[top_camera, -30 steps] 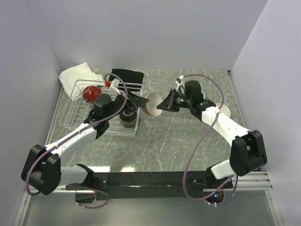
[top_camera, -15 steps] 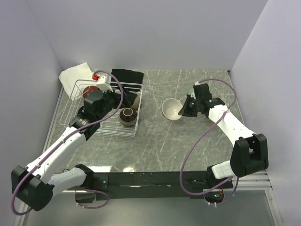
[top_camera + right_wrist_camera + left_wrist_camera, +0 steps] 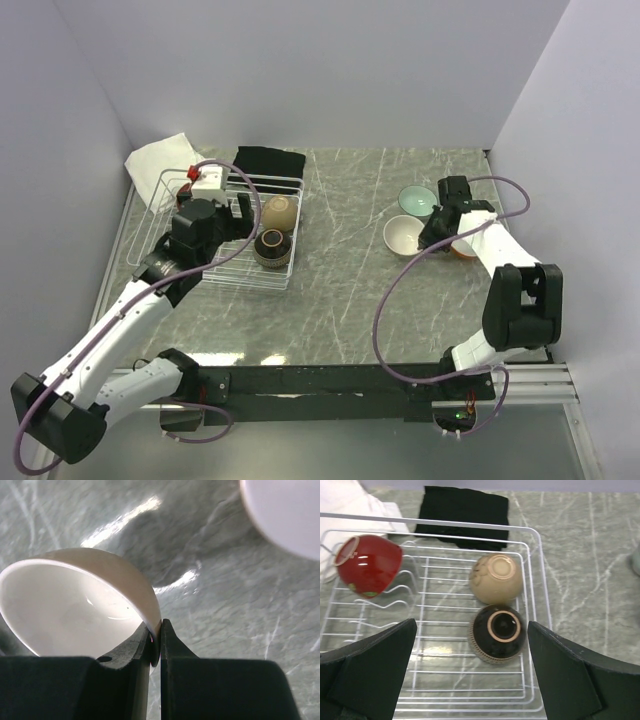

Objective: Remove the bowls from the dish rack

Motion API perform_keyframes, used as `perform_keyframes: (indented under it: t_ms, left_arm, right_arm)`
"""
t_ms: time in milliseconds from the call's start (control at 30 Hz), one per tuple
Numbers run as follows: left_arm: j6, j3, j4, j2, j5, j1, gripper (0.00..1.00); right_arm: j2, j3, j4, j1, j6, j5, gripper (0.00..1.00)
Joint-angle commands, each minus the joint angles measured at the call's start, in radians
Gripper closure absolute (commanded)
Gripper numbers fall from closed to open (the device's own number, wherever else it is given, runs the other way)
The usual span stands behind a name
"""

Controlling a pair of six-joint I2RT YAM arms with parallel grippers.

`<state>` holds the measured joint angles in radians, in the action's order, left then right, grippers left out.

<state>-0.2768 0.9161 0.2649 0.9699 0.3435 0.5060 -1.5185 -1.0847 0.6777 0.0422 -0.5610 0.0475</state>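
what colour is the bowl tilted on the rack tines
Dark red bowl; best in left wrist view.

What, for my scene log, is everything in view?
White wire dish rack: one, white, table's left.
Round ceramic bowls in rack: three; dark red bowl tilted, tan bowl and dark brown bowl upside down.
Round ceramic bowls on or above table: three; pale teal bowl, beige bowl, orange bowl, right side.
Cloths: two; white cloth, black cloth, beyond rack.
Marbled stone table: one, grey-green, underneath.
Left arm: one, white-black, jaws open above rack.
Right arm: one, white-black, jaws shut on beige bowl's rim.
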Motion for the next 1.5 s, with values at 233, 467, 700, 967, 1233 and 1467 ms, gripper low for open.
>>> perform_keyframes:
  t_ms: [233,467,700,967,1233,1467]
  left_arm:
    - [0.111,-0.016,0.03,-0.062,0.115,-0.003,0.01]
    - [0.125,-0.029,0.03,-0.065,0.129,-0.003,0.01]
    - [0.134,-0.025,0.049,-0.047,0.127,-0.004,0.01]
    - [0.137,0.02,0.089,-0.004,0.111,-0.006,0.01]
    - [0.194,0.122,0.143,0.148,0.088,-0.076,0.01]
    - [0.266,0.25,0.174,0.335,0.013,-0.245,0.0]
  right_arm:
    - [-0.088,-0.046,-0.072,-0.088,-0.033,-0.026,1.0]
    - [-0.106,0.012,-0.135,-0.107,-0.034,-0.038,1.0]
    - [-0.109,0.061,-0.159,-0.111,-0.034,-0.046,0.87]
    - [-0.013,0.094,-0.161,-0.108,-0.045,-0.046,0.29]
    - [0.179,0.086,-0.132,-0.082,-0.048,-0.104,0.07]
    - [0.374,0.117,-0.207,-0.006,-0.002,-0.063,0.0]
